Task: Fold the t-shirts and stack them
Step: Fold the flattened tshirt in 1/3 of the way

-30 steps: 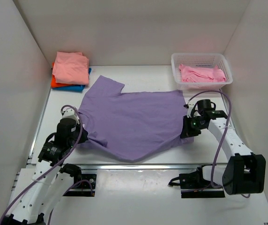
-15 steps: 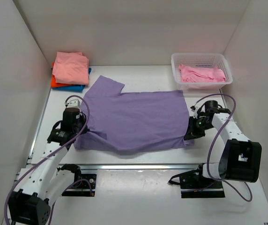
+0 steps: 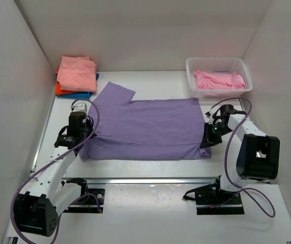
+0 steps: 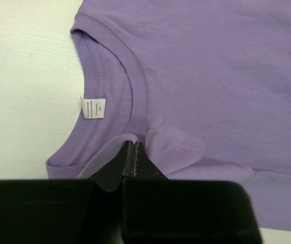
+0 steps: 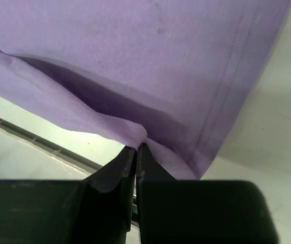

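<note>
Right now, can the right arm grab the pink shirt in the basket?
Probably not yet: its tool is shut on a corner of the purple shirt. The basket with the pink shirt sits nearby, open on top; after letting go it likely could.

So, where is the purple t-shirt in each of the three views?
Top external: purple t-shirt at centre of the white table.
Left wrist: fills top and right; white label at its collar, left of centre.
Right wrist: fills the top, a fold reaching bottom centre.
Shared landmark: the white table beside it.
</note>
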Robot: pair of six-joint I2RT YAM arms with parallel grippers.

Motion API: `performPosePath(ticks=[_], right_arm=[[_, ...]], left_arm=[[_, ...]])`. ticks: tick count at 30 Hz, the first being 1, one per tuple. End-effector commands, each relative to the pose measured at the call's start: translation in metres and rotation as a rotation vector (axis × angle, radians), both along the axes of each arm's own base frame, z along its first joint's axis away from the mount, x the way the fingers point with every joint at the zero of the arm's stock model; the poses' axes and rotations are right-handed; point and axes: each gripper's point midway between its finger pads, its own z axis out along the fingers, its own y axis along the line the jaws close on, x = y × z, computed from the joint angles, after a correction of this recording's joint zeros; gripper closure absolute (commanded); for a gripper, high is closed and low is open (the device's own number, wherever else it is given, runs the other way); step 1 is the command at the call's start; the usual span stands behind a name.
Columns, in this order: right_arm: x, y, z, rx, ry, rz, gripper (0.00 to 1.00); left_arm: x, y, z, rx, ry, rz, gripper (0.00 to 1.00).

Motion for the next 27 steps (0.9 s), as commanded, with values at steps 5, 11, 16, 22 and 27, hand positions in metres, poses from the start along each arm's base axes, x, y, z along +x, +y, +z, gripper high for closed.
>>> performPosePath(ticks=[5, 11, 16, 22, 27], right_arm=[[0.043, -0.007, 0.005, -0.059, -0.105, 0.045, 0.99], [0.071, -0.014, 0.008, -0.113, -0.153, 0.066, 0.92], [0.087, -0.039, 0.0, -0.37, -0.182, 0.027, 0.79], [0.11, -0.057, 0.03, -0.547, -0.336, -0.064, 0.77], [0.121, -0.001, 0.05, -0.305, -0.47, -0.038, 0.67]], left_arm=[[0.008, 0.017, -0.009, 0.042, -0.015, 0.053, 1.0], [0.017, 0.018, -0.019, 0.026, -0.004, 0.068, 1.0], [0.037, 0.025, -0.007, 0.032, -0.048, 0.083, 0.55], [0.059, 0.014, 0.009, 0.009, -0.074, 0.048, 0.43], [0.051, -0.019, -0.009, 0.016, 0.009, -0.056, 0.49]])
